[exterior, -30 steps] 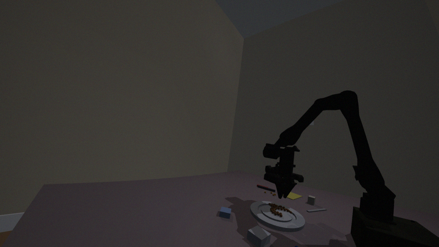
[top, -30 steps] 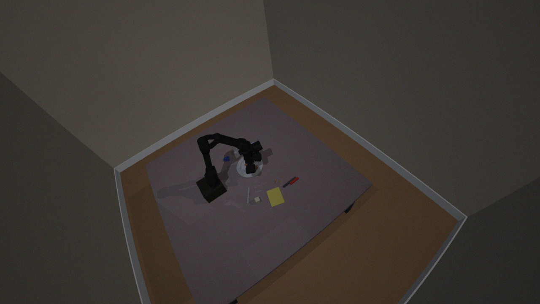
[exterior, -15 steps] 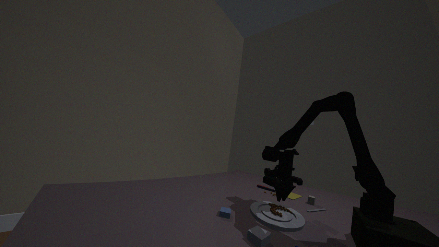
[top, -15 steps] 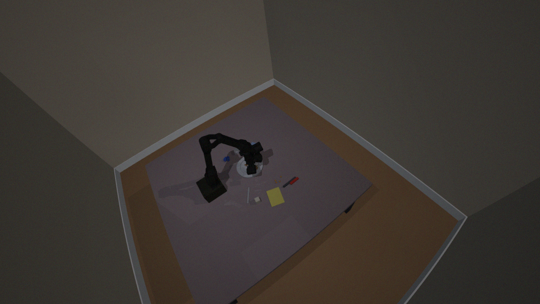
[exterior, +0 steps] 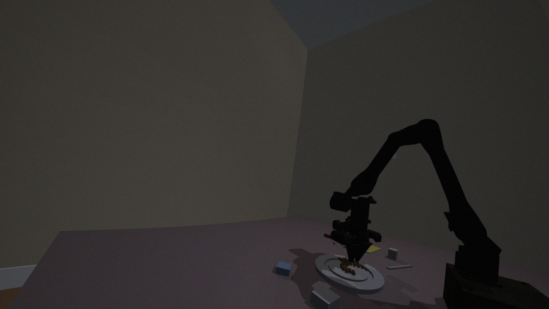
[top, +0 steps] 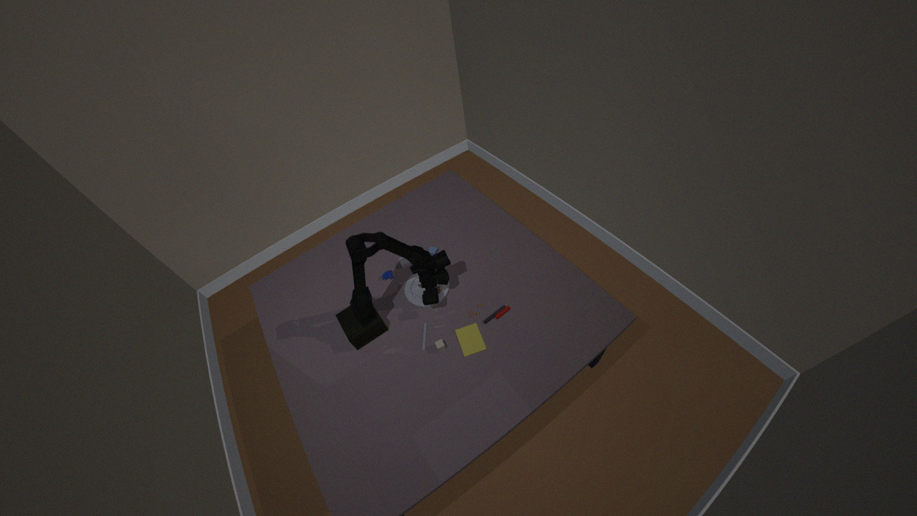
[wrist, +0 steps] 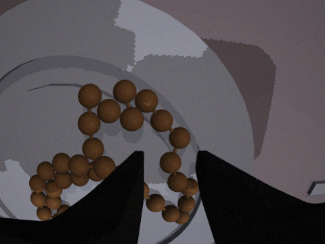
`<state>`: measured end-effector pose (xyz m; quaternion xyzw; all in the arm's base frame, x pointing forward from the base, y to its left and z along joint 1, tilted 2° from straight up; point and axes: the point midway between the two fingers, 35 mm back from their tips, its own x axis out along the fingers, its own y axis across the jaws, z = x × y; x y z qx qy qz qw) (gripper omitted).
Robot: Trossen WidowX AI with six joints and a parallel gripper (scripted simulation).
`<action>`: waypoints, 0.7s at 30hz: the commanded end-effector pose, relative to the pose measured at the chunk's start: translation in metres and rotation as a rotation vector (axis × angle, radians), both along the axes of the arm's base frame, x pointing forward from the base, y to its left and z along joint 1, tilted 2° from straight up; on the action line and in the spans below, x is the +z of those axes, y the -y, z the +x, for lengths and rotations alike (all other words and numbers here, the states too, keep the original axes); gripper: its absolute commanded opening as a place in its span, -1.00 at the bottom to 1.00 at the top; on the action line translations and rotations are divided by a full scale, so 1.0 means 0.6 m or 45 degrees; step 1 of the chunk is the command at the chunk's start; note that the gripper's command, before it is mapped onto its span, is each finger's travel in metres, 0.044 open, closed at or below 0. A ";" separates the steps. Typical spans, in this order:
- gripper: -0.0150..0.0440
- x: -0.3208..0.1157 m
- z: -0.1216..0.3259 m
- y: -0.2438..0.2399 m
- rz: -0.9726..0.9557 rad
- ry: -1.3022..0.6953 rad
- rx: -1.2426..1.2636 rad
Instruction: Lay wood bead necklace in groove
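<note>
From the top view I see my black arm (top: 383, 241) (exterior: 433, 147) reaching over a mauve table (top: 359, 411) (exterior: 153, 265) (wrist: 294, 118). Its black gripper (top: 432, 283) (exterior: 354, 261) (wrist: 170, 160) covers part of a round pale-grey bead board (top: 410, 298) (exterior: 372, 286) (wrist: 230, 102); I can't make out the fingertips from up here. A dark-blue cluster (top: 387, 275) lies near the board, and well apart from it a flat yellow square (top: 471, 339) (exterior: 373, 249) lies near a small off-white block (top: 440, 344) (exterior: 392, 253) and a thin pale bar (top: 423, 337) (exterior: 399, 266) (wrist: 318, 189). A red-and-black stick (top: 502, 312) (exterior: 328, 235) lies beyond a few loose orange bits (top: 471, 313) (exterior: 334, 242).

In the exterior view my gripper points down, its tips close above or at the brown wood bead necklace (exterior: 348, 265) (wrist: 170, 163), which sits bunched on the board. I can't judge contact. A light-blue block (exterior: 283, 268) and a pale-grey block (exterior: 325, 298) rest near the board.

On the wrist view my fingers stand a modest gap apart, gripping nothing. Several beads show in that gap. The necklace lies in folds, mostly across the board's central area, with one loop reaching its curved inner edge; it doesn't follow the groove all the way round.
</note>
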<state>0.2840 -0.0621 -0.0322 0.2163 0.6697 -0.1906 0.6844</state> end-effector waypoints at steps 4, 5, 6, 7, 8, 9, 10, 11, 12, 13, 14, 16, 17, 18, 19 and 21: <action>-0.35 -0.001 -0.001 0.000 0.000 -0.001 0.000; -0.44 -0.001 -0.001 0.000 0.000 -0.001 0.000; -0.49 -0.001 -0.001 0.000 0.000 -0.001 0.000; -0.49 -0.001 -0.001 0.000 0.000 -0.001 0.000; -0.49 -0.001 -0.001 0.000 0.000 -0.001 0.000; -0.49 -0.001 -0.001 0.000 0.000 -0.001 0.000; -0.49 -0.001 -0.001 0.000 0.000 -0.001 0.000; -0.49 -0.001 -0.001 0.000 0.000 -0.001 0.000; -0.49 -0.001 -0.001 0.000 0.000 -0.001 0.000; -0.49 -0.001 -0.001 0.000 0.000 -0.001 0.000; -0.49 -0.001 -0.001 0.000 0.000 -0.001 0.000; -0.49 -0.001 -0.001 0.000 0.000 -0.001 0.000; -0.49 -0.001 -0.001 0.000 0.000 -0.001 0.000; -0.49 -0.001 -0.001 0.000 0.000 -0.001 0.000; -0.49 -0.001 -0.001 0.000 0.000 -0.001 0.000; -0.49 -0.001 -0.001 0.000 0.000 -0.001 0.000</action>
